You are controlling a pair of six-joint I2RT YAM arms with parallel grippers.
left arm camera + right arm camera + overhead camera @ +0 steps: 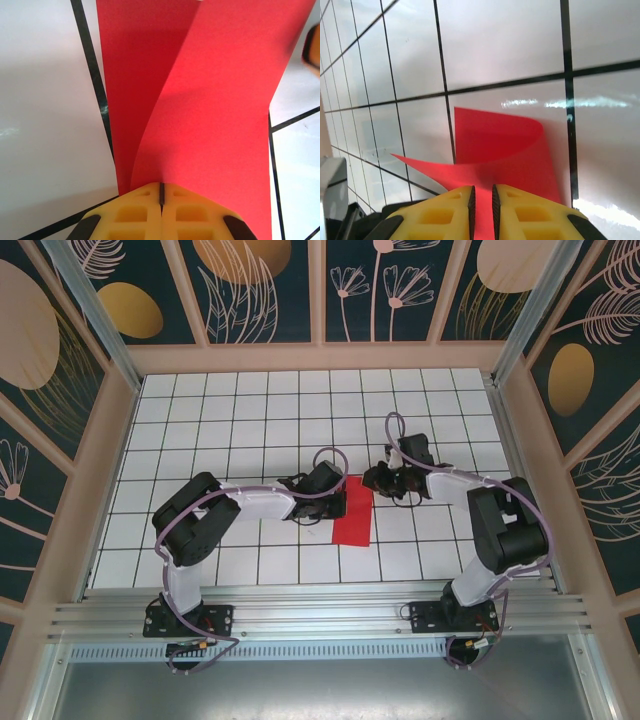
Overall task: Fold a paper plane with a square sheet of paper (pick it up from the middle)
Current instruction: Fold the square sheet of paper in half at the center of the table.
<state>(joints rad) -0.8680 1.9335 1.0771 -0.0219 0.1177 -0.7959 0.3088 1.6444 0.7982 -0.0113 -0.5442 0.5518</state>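
Worktop (pixel 250 410): white tiles with a black grid, walled on three sides. Both arms reach inward from the near rail, the left arm (pixel 250 502) low and stretched out, the right arm (pixel 500 520) bent round at the elbow.

Red sheet of paper (pixel 355 522) lies mid-worktop, between the two pincers. From above I read it as a narrow upright strip. Its long axis runs near to far, leaning slightly right at the far end (no pointed nose on it that I can make out).

Left pincer (pixel 161 194): yellow fingers pressed together, gripping the sheet's edge. From there the paper runs straight away from the fingers, with one layer lifting in a curve over the flatter, darker one.

Right pincer (pixel 482 199): only a thin slot between its fingers, red paper filling it, but I log it as not holding the sheet. Ahead of it a flap arches up off the tiles and rolls over on itself.
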